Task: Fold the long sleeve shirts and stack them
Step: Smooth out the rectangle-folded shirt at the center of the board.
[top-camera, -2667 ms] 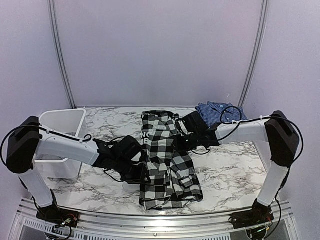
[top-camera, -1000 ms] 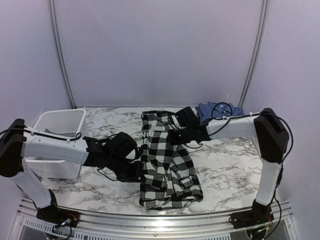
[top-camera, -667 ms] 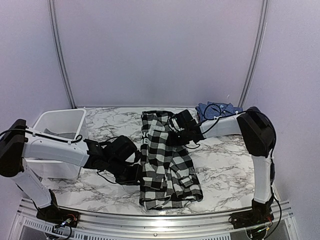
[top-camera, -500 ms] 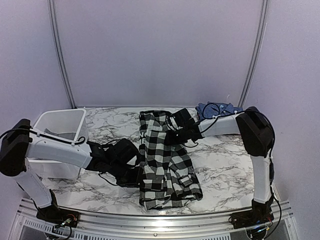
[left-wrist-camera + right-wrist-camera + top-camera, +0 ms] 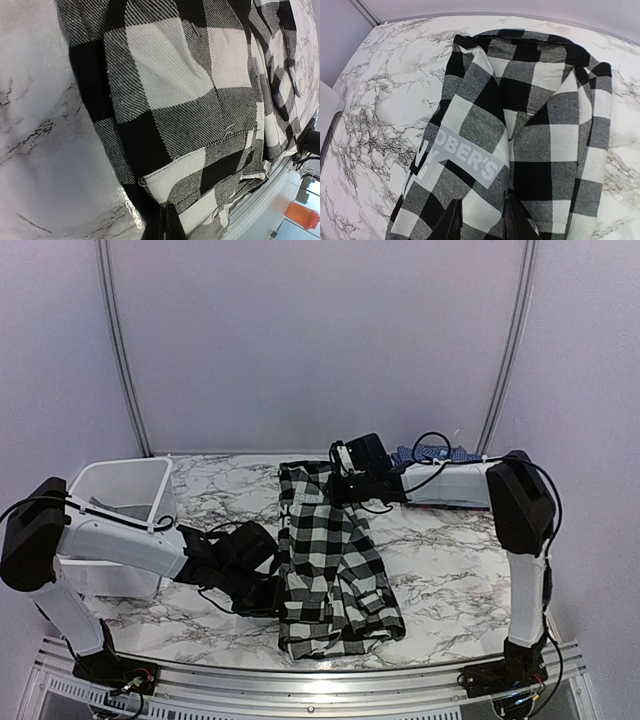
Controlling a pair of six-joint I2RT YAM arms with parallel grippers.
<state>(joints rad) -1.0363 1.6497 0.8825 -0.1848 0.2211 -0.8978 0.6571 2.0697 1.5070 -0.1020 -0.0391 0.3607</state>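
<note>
White plastic bin (image 5: 125, 483) at marble table's (image 5: 460, 570) left end

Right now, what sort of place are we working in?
Probably an enclosed robot test booth: plain white walls close around a marble-patterned table, with a metal mounting rail along its near edge.

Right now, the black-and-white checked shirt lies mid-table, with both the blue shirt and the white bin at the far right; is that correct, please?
Not quite: the white bin stands at the far left, as the top view shows. The black-and-white checked shirt does lie mid-table, and the blue shirt is at the far right.
</note>
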